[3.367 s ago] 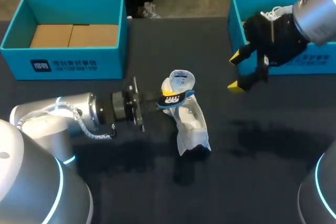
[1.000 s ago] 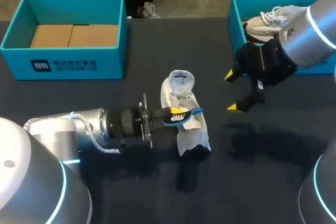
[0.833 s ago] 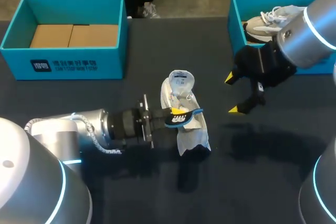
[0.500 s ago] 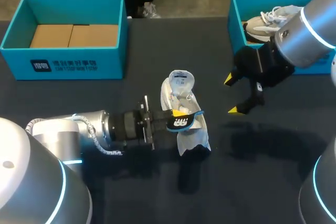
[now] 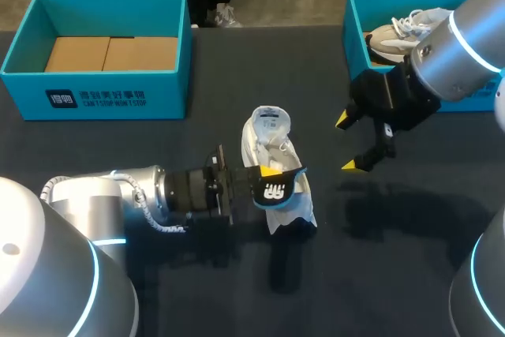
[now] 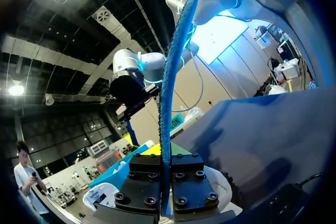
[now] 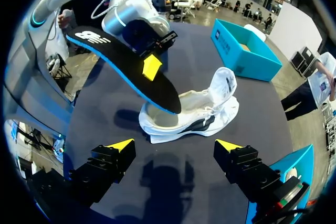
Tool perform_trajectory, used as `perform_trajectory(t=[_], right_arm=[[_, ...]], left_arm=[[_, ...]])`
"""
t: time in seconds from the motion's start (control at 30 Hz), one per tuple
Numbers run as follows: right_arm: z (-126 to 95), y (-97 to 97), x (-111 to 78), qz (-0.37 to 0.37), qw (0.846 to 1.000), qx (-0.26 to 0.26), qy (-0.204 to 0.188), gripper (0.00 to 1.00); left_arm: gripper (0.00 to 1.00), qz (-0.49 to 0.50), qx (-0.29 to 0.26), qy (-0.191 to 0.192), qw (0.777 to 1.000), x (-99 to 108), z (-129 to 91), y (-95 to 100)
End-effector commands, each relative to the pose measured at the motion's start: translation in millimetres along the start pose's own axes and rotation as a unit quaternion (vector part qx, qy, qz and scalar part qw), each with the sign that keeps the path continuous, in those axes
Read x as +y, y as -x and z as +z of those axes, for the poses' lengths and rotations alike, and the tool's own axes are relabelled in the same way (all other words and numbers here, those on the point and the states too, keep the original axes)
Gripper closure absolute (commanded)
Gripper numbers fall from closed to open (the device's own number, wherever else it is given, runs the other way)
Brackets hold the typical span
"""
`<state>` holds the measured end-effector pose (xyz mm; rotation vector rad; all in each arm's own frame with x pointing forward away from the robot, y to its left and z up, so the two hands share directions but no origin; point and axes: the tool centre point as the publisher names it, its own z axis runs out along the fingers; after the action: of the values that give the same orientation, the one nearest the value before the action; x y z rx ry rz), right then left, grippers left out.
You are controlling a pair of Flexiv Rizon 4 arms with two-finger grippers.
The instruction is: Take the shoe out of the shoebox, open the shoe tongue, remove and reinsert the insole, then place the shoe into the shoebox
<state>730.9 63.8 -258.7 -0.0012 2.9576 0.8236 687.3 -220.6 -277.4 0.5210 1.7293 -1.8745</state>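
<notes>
Item 1: white shoe (image 5: pixel 284 155), on its sole on the dark table (image 5: pixel 394 258) near the middle, between the 2 arms, with its tongue (image 5: pixel 271 121) pulled up at the far end. Item 2: insole (image 5: pixel 276 188), black on top with a blue underside, out of the shoe and tilted; in the right wrist view one end dipped toward the shoe's opening, and contact there could not be told. Left gripper (image 5: pixel 268 177): came in from the left, both fingers closed on the insole from 2 sides, as the left wrist view showed with the insole edge-on between them. Right gripper (image 5: pixel 347 144): above the table to the right of the shoe, fingers spread wide, nothing between them, well apart from shoe and insole. Item 3: teal shoebox (image 5: pixel 27 35) at the far left, brown card on its floor, no shoe inside. Item 4: second teal shoebox (image 5: pixel 354 29) at the far right, behind the right arm, holding 1 grey shoe with white laces (image 5: pixel 398 33).
</notes>
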Motion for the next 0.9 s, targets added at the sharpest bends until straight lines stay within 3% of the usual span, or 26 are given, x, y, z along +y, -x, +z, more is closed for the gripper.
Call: perform_trajectory(t=[0.03, 0.47, 0.9], right_arm=[[2, 1.0, 0.2, 0.0, 1.0, 0.0, 0.0, 0.0], [2, 1.0, 0.2, 0.0, 1.0, 0.0, 0.0, 0.0], [2, 1.0, 0.2, 0.0, 1.0, 0.0, 0.0, 0.0]], left_arm=[[1.0, 0.004, 0.001, 0.002, 1.0, 5, 5, 0.4], [1.0, -0.007, 0.004, 0.002, 1.0, 11, 8, 4.1], [1.0, -0.016, -0.008, -0.011, 1.0, -9, 2, 5.5]])
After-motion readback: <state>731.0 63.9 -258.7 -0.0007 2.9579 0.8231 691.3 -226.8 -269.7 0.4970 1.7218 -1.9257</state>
